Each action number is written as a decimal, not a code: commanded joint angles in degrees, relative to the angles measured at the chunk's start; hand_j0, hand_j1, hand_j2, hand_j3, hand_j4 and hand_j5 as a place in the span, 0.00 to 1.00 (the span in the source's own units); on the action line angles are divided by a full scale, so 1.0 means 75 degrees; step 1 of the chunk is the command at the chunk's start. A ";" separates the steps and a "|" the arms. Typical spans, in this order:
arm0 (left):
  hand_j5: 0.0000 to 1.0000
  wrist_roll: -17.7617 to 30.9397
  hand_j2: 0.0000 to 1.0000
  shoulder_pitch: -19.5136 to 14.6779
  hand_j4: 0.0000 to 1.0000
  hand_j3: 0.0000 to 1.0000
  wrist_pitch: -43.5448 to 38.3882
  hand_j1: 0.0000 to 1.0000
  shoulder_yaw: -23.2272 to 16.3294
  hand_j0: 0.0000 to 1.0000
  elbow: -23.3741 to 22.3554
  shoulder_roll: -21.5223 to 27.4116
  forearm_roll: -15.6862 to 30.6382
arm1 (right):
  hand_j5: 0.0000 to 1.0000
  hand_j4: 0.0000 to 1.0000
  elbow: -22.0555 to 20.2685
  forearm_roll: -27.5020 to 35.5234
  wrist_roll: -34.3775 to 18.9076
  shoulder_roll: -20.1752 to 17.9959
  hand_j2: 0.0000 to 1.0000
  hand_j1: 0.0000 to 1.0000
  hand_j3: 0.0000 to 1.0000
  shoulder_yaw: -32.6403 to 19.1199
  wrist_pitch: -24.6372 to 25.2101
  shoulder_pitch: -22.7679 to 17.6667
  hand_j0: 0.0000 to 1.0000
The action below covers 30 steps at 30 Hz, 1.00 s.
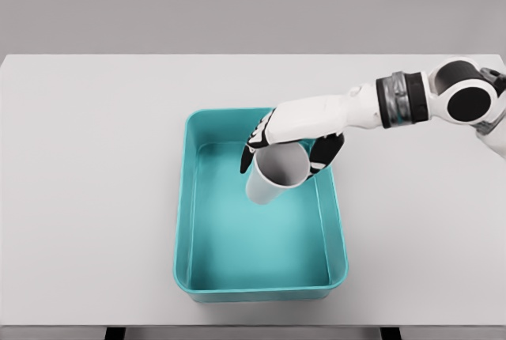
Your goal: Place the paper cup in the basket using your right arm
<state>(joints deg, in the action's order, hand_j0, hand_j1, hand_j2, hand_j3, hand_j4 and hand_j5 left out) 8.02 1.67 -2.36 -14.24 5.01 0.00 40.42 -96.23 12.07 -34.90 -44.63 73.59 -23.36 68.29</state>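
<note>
Over the far half of the basket (188, 198), the paper cup (274, 174) sits in the grasp of the right hand (294, 141). Its open mouth is tilted toward the camera, so the pale grey inside shows, and its base points down and to the left, toward the basket floor. Whether the base touches that floor cannot be told from this view. The hand is closed round the cup near its rim: dark fingers (251, 144) wrap the left side, and the dark thumb side shows at the right of the rim. The white forearm runs back to the right, across the basket's far right corner, to a grey and black wrist joint near the picture's right edge. The basket is teal, rectangular, with low walls, and stands on a white table (95, 198), roughly at its middle.
</note>
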 commanded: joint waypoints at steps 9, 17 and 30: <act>1.00 -0.0003 1.00 0.0000 1.00 1.00 -0.0002 1.00 0.0000 1.00 0.0000 0.0000 0.0002 | 1.00 1.00 -0.0025 -0.0004 -0.0013 -0.0002 1.00 1.00 1.00 0.0009 0.0079 0.0035 1.00; 1.00 -0.0003 1.00 0.0000 1.00 1.00 -0.0002 1.00 0.0000 1.00 0.0000 0.0000 0.0002 | 1.00 1.00 -0.0025 -0.0004 -0.0013 -0.0038 1.00 1.00 1.00 -0.0014 0.0067 0.0070 1.00; 1.00 0.0008 1.00 0.0000 1.00 1.00 0.0010 1.00 0.0000 1.00 0.0000 0.0000 0.0002 | 1.00 1.00 -0.0189 0.0125 -0.0013 -0.3002 1.00 1.00 1.00 -0.1643 -0.1553 -0.0410 1.00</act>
<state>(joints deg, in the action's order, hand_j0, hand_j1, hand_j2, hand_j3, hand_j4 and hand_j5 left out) 8.01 1.67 -2.36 -14.24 5.01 0.00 40.42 -97.47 12.50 -35.03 -65.85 61.76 -34.70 65.21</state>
